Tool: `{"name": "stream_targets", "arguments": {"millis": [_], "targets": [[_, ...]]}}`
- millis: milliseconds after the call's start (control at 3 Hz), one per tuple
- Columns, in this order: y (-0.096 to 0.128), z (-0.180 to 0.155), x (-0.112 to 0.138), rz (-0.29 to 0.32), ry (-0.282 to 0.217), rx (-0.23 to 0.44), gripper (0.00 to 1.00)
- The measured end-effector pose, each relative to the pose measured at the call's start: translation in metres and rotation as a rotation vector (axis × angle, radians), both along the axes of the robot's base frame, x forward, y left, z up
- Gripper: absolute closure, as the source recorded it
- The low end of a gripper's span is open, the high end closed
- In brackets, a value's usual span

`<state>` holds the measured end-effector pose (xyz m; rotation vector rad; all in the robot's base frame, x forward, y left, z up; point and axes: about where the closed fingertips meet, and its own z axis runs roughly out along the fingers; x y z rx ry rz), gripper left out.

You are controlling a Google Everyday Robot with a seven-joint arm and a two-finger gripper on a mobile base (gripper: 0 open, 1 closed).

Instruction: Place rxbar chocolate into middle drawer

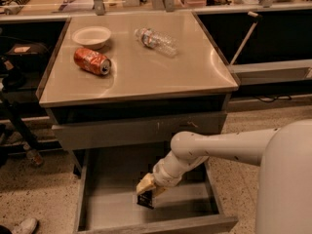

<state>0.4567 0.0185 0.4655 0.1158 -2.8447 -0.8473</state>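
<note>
gripper (146,188): reached down inside the middle drawer (107,204), clamped on the bar
rxbar chocolate (145,201): pinched at the tips, hung just under them, close over the drawer floor
red can (92,61), bottle (156,40): seen on the tabletop (146,77), well above the gripper
</note>
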Motion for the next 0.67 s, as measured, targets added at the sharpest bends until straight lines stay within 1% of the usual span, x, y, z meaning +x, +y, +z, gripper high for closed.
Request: {"name": "stream_targets", "arguments": {"millis": [333, 667], "targets": [[0.000, -0.035, 0.021, -0.106, 0.021, 0.003, 1.00], [-0.003, -0.069, 0.035, -0.167, 0.057, -0.015, 1.00]]}}
